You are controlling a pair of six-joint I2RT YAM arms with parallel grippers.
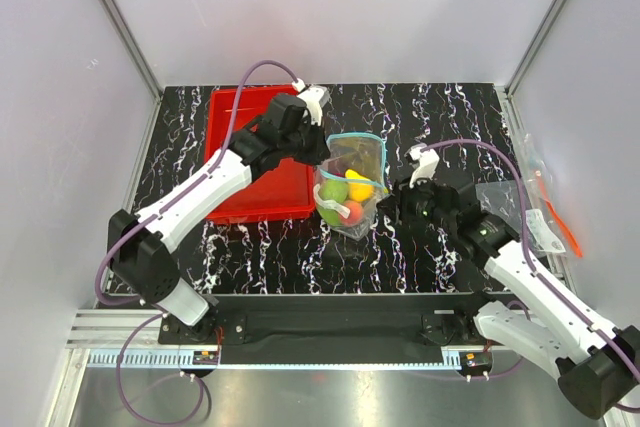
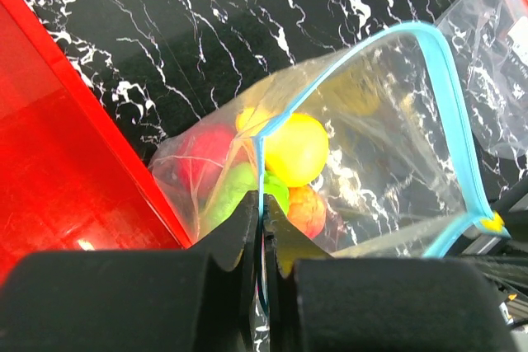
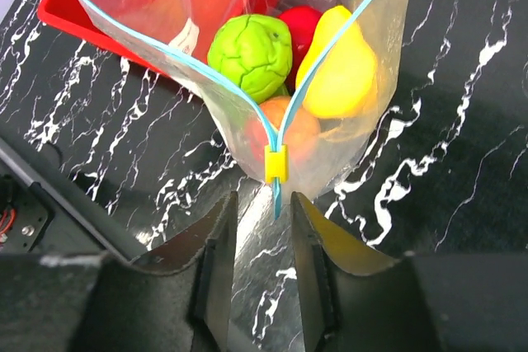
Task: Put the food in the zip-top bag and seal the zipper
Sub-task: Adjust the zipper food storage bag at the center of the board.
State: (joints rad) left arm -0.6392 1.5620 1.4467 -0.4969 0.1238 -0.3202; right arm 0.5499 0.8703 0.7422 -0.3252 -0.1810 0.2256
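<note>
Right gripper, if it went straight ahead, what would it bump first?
Probably the yellow slider on the zipper, just ahead of the right gripper's open jaws; depth is unclear.

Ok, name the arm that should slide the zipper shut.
Right. The right gripper is open, lined up with the yellow slider at one end of the zipper; the left gripper is shut on the zip-top bag at the other, anchoring it.
</note>
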